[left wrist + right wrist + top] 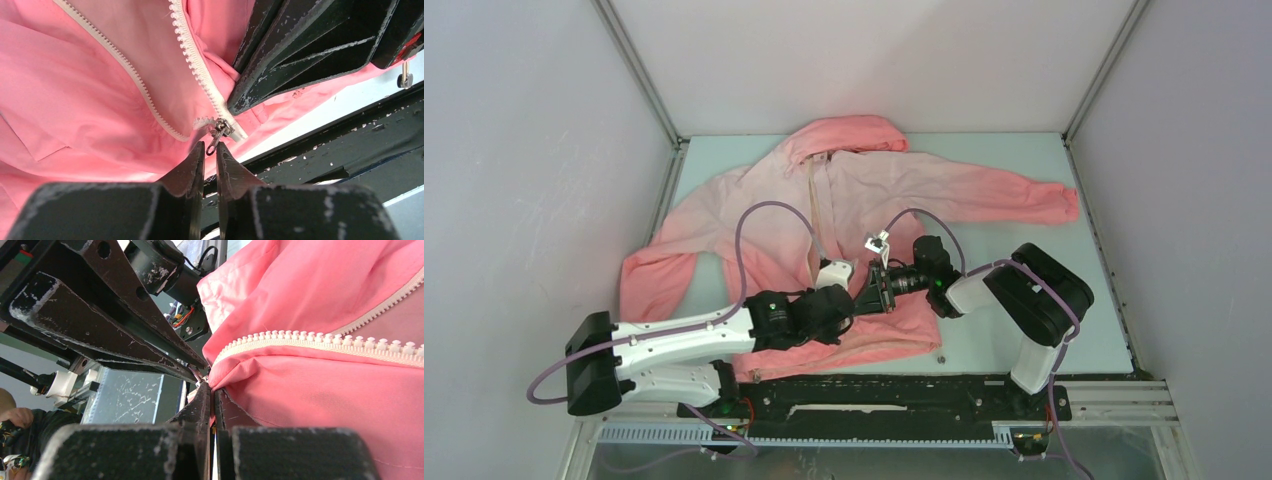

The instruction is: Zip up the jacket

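Note:
The pink jacket lies flat on the table, hood at the far end, its front open along the whitish zipper. Both grippers meet at the hem. In the left wrist view the metal slider sits at the bottom of the zipper teeth, and its pull hangs down. My left gripper is almost closed, with the pull's ring between its tips. My right gripper is shut on the jacket's hem edge beside the zipper teeth. In the top view they are side by side, left gripper and right gripper.
The pale table shows to the right of the jacket. A black rail runs along the near edge. Grey walls close in the left, back and right sides. A small dark bit lies near the hem.

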`<state>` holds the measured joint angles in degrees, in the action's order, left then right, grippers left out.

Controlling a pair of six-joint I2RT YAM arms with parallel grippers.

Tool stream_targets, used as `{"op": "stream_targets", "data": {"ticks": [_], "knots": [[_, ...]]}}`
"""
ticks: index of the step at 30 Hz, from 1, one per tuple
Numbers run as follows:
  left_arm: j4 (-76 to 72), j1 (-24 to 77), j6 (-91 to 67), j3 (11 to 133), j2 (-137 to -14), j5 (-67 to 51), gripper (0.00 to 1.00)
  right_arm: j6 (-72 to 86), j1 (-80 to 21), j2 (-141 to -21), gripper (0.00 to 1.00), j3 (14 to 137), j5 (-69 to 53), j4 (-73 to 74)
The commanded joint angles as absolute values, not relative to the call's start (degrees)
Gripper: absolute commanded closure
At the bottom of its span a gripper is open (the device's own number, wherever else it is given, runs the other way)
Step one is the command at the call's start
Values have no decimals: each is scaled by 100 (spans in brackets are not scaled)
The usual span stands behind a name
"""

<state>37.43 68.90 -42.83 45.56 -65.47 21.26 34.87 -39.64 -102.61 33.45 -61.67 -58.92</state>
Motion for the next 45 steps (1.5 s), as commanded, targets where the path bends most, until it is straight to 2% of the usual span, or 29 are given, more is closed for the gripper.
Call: {"op": "stream_targets", "data": {"ticks": [1,7,12,14,17,19,21,22,25,29,34,40,43,45], "knots": [[3607,6935,-4099,5009,-6561,2193,83,3375,-3977,-10118,100,3331,-6179,-6162],[3608,6935,-4057,5002,-6595,2241,87,3370,-3975,-10127,100,3331,-6178,-6162],[3525,6935,-3970,4970,-6583,2149,99,3396,-3978,-10140,100,3331,-6119,-6162],[3516,6935,-3943,4958,-6581,2109,100,3443,-3977,-10138,100,3331,-5986,-6095],[3464,6935,-3881,4912,-6551,2011,100,3596,-3986,-10057,83,3214,-5539,-5901],[3387,6935,-3861,4840,-6497,1910,100,3756,-3989,-9927,78,3070,-5236,-5809],[3349,6935,-3867,4788,-6462,1870,100,3774,-3980,-9726,71,3010,-4823,-5257],[3339,6935,-3856,4770,-6448,1836,100,3757,-3975,-9624,63,3009,-4645,-4905],[3338,6929,-3800,4715,-6390,1812,100,3730,-3991,-9104,53,2873,-4140,-4161],[3243,6926,-3747,4625,-6305,1752,100,3545,-4103,-8015,43,2813,-3169,-2562],[3122,6919,-3671,4516,-6285,1631,100,3809,-4409,-6797,41,2473,-1826,-1171],[3070,6917,-3631,4419,-6254,1575,100,4874,-5893,-5982,45,1648,-75,-2365],[3059,6917,-3630,4390,-6221,1553,100,4702,-6867,-6037,46,1300,1417,-3572],[3084,6917,-3622,4362,-6191,1526,100,4556,-7202,-6340,45,1155,1833,-4393]]}}
